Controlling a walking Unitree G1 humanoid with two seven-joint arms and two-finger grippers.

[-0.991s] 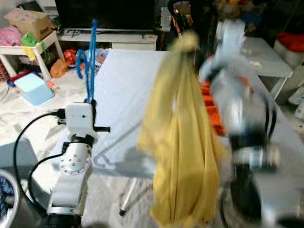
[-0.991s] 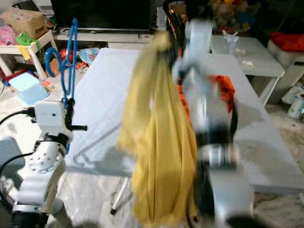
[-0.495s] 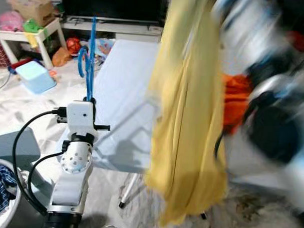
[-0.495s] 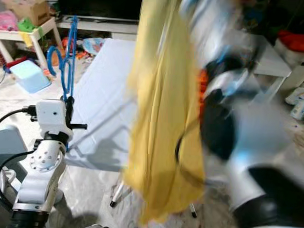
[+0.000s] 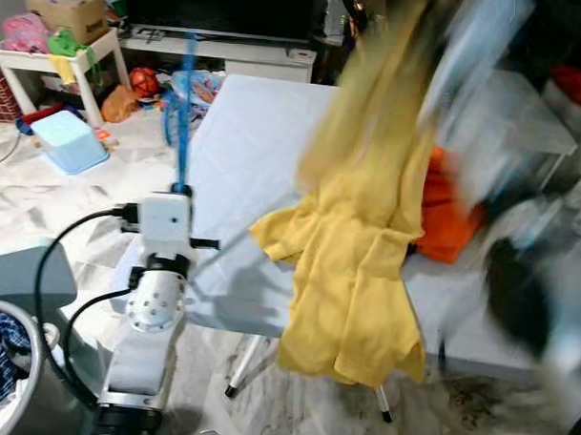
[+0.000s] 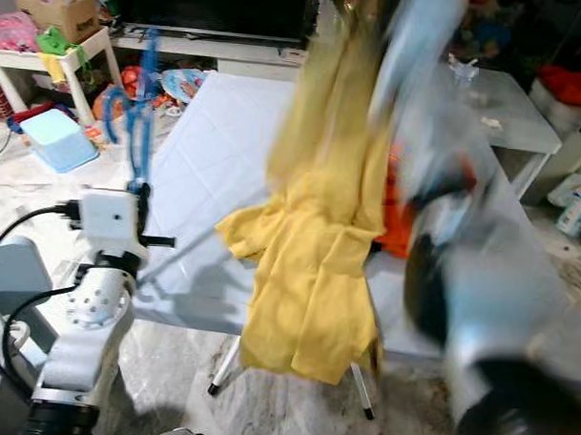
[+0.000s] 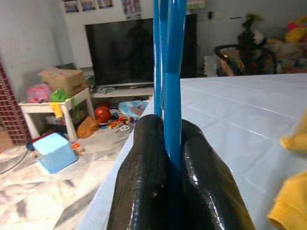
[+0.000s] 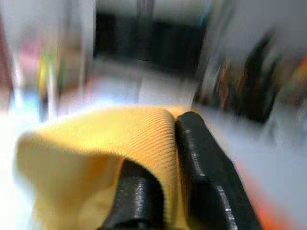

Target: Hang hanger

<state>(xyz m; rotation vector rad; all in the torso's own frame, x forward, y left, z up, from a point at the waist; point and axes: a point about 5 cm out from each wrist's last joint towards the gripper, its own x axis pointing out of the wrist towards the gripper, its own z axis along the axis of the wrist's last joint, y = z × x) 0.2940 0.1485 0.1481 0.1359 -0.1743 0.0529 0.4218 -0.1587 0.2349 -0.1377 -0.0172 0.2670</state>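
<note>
Two jaws busy | left jaws pinch blue hanger beside table | right jaws pinch yellow garment above table | risk: swinging cloth slips free

Pale blue table, dark television behind (toys scattered), whitish floor

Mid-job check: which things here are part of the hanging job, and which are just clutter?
Job:
- blue hanger, clamped in left gripper
- yellow garment, pinched in right gripper

Lying about:
- orange cloth on the white table
- blue box
- cardboard box
</note>
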